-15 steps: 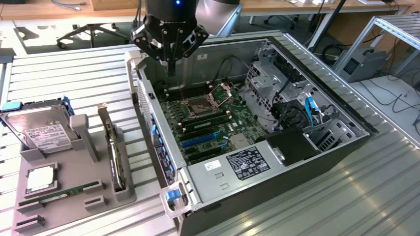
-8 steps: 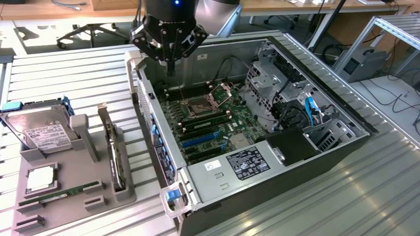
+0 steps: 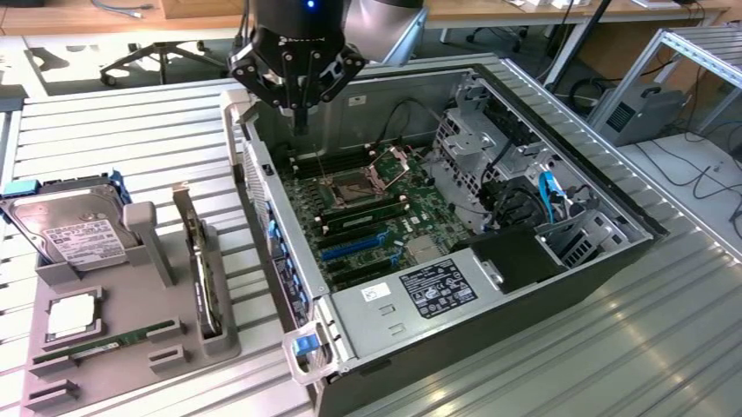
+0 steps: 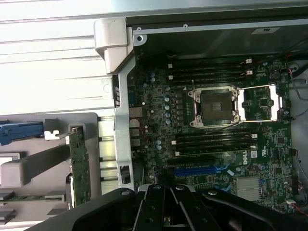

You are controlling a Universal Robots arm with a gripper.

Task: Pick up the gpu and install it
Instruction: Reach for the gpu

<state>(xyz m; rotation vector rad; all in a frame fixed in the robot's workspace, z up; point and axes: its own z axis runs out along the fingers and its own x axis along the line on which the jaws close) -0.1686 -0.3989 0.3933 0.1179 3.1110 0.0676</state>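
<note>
The gpu (image 3: 207, 271) stands on its edge in a slot of the grey holder tray (image 3: 139, 287), at the exterior view's left of the open computer case (image 3: 464, 217). Its green board edge (image 4: 79, 163) also shows in the wrist view. My gripper (image 3: 299, 117) hangs above the far corner of the case, over the motherboard (image 3: 371, 217) and well away from the gpu. Its fingers (image 4: 153, 207) are shut together with nothing between them. The blue expansion slots (image 3: 354, 248) on the board are bare.
A silver hard drive (image 3: 69, 230) with a white label, a processor chip (image 3: 72, 314) and a green memory stick (image 3: 104, 343) sit in the same tray. The open CPU socket (image 4: 214, 108), drive cages (image 3: 475, 148), cables and power supply (image 3: 435, 291) crowd the case.
</note>
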